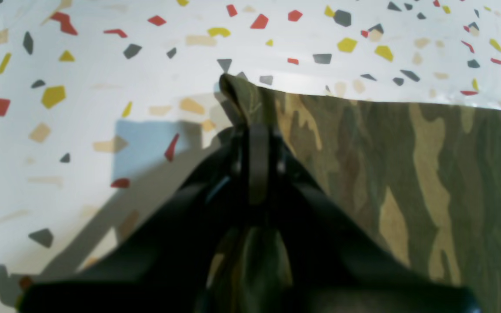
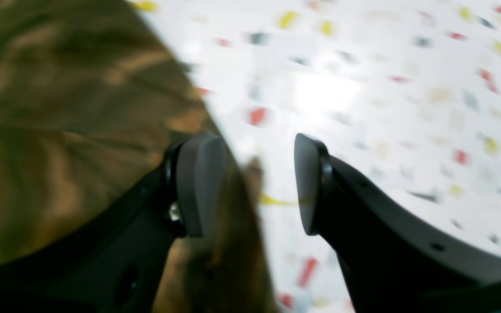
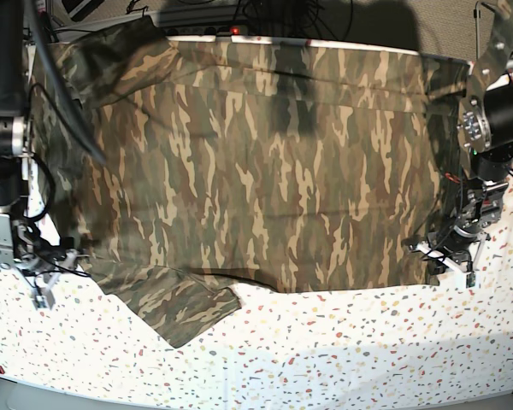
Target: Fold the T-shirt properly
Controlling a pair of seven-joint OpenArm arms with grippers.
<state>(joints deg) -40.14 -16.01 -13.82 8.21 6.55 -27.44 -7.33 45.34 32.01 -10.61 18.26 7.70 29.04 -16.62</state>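
Note:
The camouflage T-shirt [image 3: 265, 162] lies spread flat over most of the table, with one sleeve [image 3: 184, 303] pointing to the near left. My left gripper [image 1: 257, 130] is shut on the shirt's hem corner [image 1: 238, 96], which pokes up past the fingertips; in the base view it is at the shirt's near right corner [image 3: 449, 252]. My right gripper [image 2: 255, 182] is open, with its left pad [image 2: 200, 182] over the shirt's edge [image 2: 59, 130] and its right pad [image 2: 307, 182] over bare table. This view is blurred. In the base view it sits by the shirt's left edge [image 3: 44, 278].
The table top [image 3: 342, 350] is white with small coloured flecks and shows along the near edge. Cables [image 3: 56, 102] and the arm columns stand at the left and right [image 3: 496, 120] sides. Cables also run along the far edge.

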